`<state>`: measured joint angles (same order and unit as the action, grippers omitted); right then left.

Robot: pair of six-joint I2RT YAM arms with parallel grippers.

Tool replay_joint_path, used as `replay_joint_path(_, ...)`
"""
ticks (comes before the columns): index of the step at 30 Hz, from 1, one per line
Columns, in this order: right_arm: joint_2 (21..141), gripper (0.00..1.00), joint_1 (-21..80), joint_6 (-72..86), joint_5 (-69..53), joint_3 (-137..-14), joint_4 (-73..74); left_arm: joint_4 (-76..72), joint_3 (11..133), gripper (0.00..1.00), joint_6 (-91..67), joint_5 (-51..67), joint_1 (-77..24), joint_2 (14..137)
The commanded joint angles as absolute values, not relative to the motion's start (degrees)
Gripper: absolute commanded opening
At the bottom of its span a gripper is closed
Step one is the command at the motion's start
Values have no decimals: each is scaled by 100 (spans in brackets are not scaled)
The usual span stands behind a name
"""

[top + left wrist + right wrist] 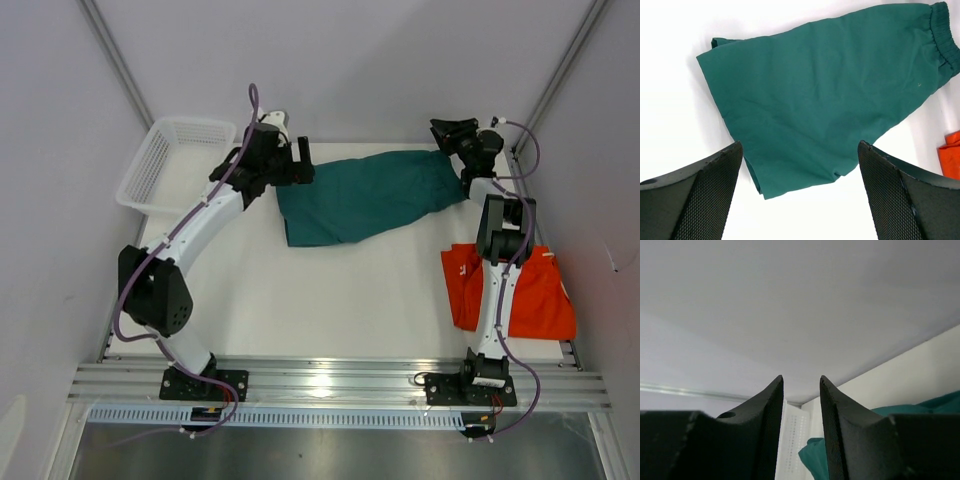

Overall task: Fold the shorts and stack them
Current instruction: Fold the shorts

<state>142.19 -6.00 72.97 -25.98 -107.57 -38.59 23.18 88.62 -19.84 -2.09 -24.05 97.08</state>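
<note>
Left pincer (800,150) is hanging wide open high above the teal shorts (365,195), which are lying flat on the tabletop (330,300). Right pincer (801,382) is standing narrowly parted, gripping nothing, near their waistband end. Orange shorts (535,300) are lying at the right edge. White basket (150,170) is sitting far left, with both pairs outside it.

Top camera looks down from behind over the whole counter (350,290). Left wrist looks closely down, right wrist toward the wall (800,300); all 3 share the teal shorts (370,195).
</note>
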Motion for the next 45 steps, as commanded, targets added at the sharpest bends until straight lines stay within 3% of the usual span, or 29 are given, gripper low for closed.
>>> replay_joint_path(1, 14642, 37, -615, 7462, -2224, -10592, -3656, 2294, 8719, 97, -1854, -334, -2470, 9457)
replay_joint_path(15, 15225, 37, -650, 7507, -2443, -11118, -3348, 2250, 8842, 97, -1784, -282, -2610, 9747)
replay_joint_path(29, 12614, 40, -712, 7374, -2435, -8072, -4349, 2180, 9053, 98, -1723, -352, -3208, 10002)
replay_joint_path(38, 13252, 39, -554, 8085, -2496, -6926, -5923, 2004, 9070, 98, -2162, 306, -2998, 10678)
replay_joint_path(45, 13220, 39, -369, 7525, -2189, -6601, -5327, 1863, 8974, 98, -2250, 229, -2944, 10898)
